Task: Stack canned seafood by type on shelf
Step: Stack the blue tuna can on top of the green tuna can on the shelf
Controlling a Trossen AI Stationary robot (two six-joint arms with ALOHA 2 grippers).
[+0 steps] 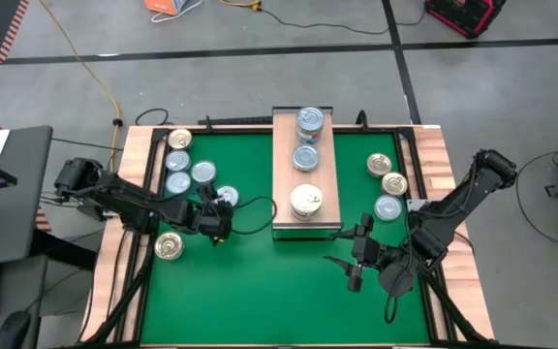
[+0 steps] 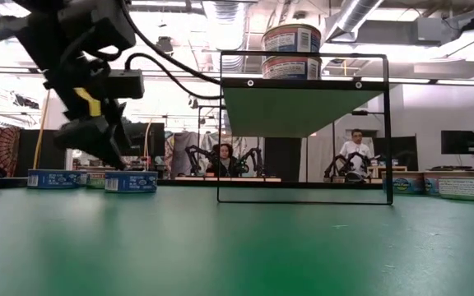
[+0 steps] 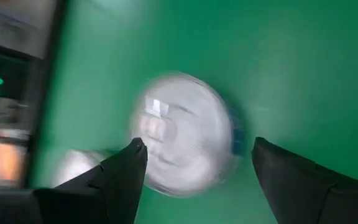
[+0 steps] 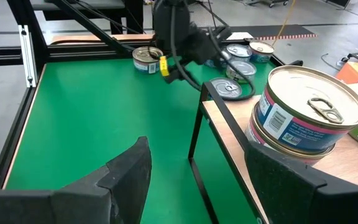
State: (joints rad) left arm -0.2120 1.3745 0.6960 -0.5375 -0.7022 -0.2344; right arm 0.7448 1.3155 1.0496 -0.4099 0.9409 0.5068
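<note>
Under your left gripper [image 1: 223, 207] sat a blue-silver can [image 3: 182, 142], right between its spread fingers and not pinched. Your right gripper [image 1: 355, 260] hung with its fingers spread too, holding nothing, just beside the near end of the shelf [image 1: 281, 160]. On that end, close to those fingers, stood two white-topped cans [image 4: 306, 115] stacked up
</note>
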